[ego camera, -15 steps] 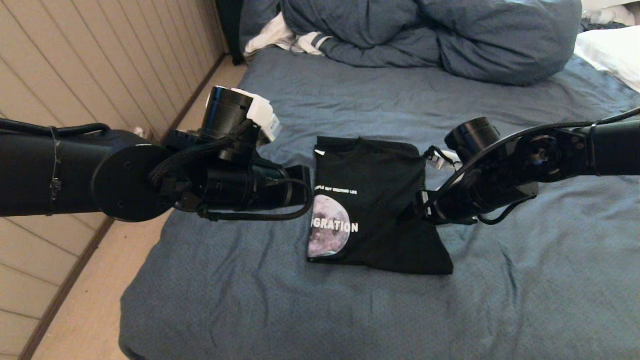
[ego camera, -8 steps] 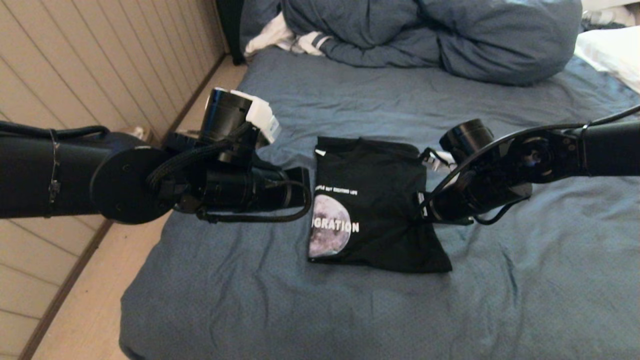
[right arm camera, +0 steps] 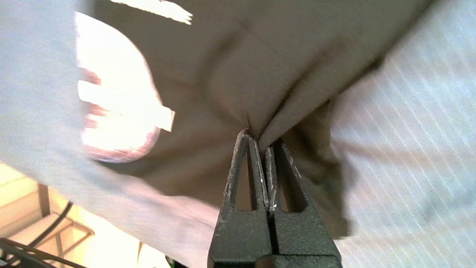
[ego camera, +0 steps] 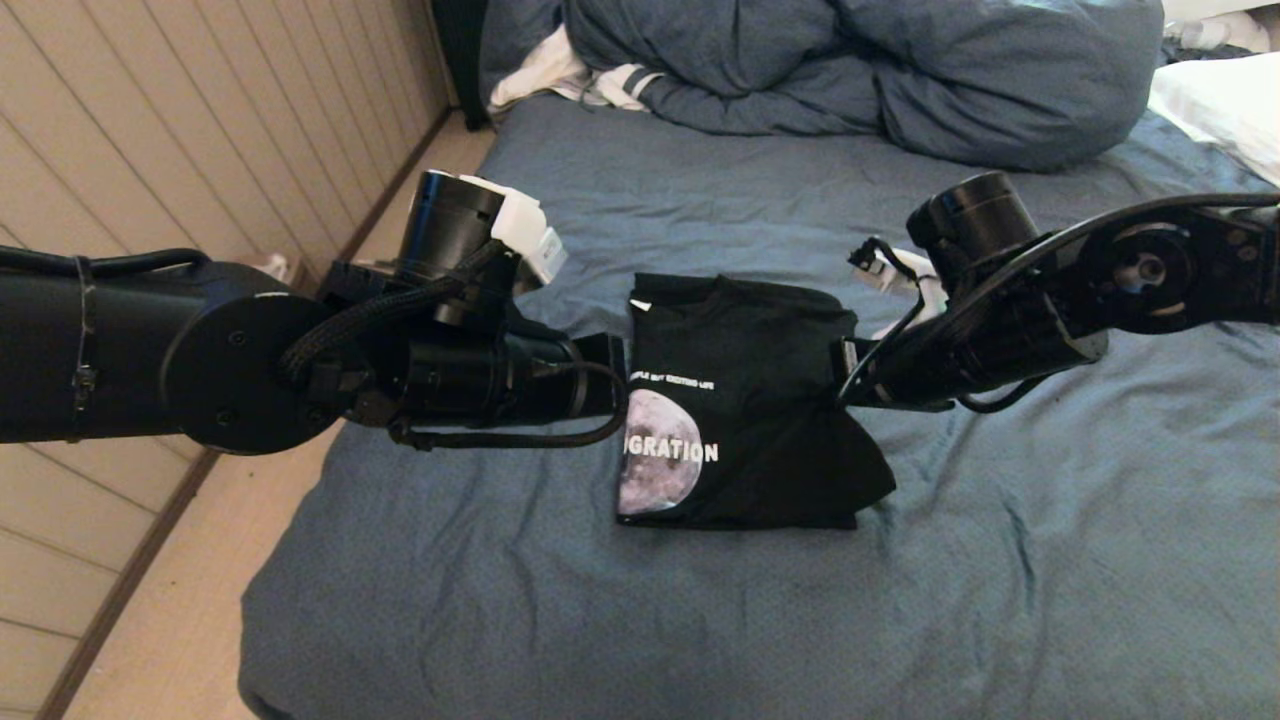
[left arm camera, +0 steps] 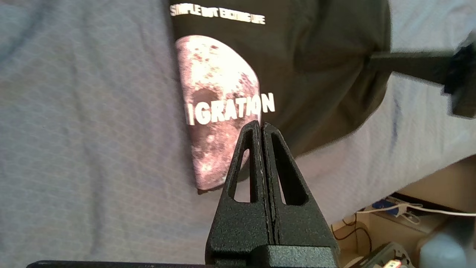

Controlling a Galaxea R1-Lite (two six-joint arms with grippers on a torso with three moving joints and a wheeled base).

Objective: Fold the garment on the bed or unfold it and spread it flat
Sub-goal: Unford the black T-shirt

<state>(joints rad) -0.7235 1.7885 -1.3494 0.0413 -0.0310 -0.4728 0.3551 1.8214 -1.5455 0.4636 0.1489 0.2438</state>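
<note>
The black T-shirt (ego camera: 745, 400) lies folded on the slate-blue bed (ego camera: 700, 620), its moon print and white lettering (left arm camera: 215, 96) facing up on its left half. My right gripper (right arm camera: 261, 143) is shut on a pinch of the shirt's right edge and holds that fabric raised off the sheet; in the head view the right gripper (ego camera: 838, 395) sits at that edge. My left gripper (left arm camera: 260, 126) hovers shut and empty just above the print, at the shirt's left side, where the left arm's wrist (ego camera: 600, 375) ends.
A bunched blue duvet (ego camera: 870, 70) fills the far end of the bed, with a white striped cloth (ego camera: 570, 75) beside it and a white pillow (ego camera: 1225, 105) at the far right. A panelled wall (ego camera: 200, 150) and floor strip run along the bed's left edge.
My right gripper has risen and drawn back with the shirt's right edge, lifting the fabric; the lower right corner has pulled in toward the middle. The left arm has barely moved.
</note>
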